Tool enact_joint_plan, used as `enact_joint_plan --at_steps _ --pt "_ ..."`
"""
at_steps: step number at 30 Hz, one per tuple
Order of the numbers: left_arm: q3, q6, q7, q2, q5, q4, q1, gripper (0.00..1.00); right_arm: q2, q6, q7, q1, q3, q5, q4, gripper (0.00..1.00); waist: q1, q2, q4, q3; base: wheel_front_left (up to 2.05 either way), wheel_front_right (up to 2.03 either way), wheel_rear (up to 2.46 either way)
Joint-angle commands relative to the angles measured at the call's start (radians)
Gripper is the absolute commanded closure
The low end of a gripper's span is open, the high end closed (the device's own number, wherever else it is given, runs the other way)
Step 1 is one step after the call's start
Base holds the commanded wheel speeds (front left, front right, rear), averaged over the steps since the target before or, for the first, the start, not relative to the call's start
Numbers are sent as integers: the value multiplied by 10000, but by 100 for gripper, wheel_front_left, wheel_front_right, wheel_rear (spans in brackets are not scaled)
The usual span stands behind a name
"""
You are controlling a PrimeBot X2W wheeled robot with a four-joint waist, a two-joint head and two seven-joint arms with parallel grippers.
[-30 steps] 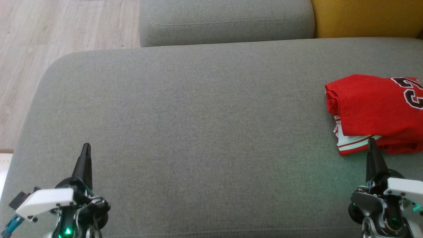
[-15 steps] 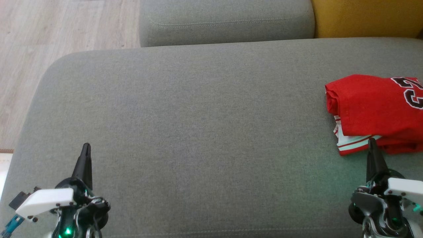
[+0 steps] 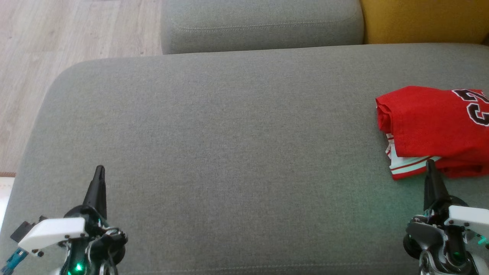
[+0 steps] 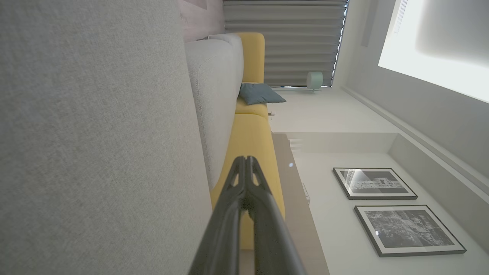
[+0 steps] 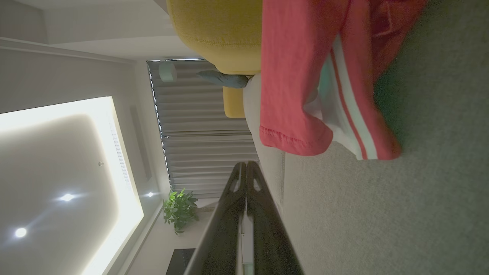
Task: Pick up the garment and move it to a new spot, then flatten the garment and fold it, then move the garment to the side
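Note:
The garment (image 3: 431, 126) is a red jersey with white trim and black numerals, folded into a compact stack at the right edge of the grey sofa seat (image 3: 229, 152); it also shows in the right wrist view (image 5: 305, 76). My right gripper (image 3: 430, 164) is shut and empty, its tip just in front of the jersey's near hem and apart from it (image 5: 245, 165). My left gripper (image 3: 100, 170) is shut and empty over the seat's near left corner, far from the garment (image 4: 246, 159).
A grey back cushion (image 3: 259, 23) and a yellow cushion (image 3: 424, 19) line the far side. Wooden floor (image 3: 57, 46) lies beyond the seat's rounded left edge. Broad open seat spreads between the two grippers.

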Motion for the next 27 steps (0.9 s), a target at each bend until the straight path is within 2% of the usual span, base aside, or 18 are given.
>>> enact_joint_plan --at_steps 1,27 --pt "349 -71 74 56 -26 -291 -538 100 -98 -7 62 -500 170 -64 -311 100 0 0 0 0 0 0 0" --pt "359 -71 83 49 -18 -291 -538 100 -71 -7 93 -504 131 -97 -309 100 0 0 0 0 0 0 0"
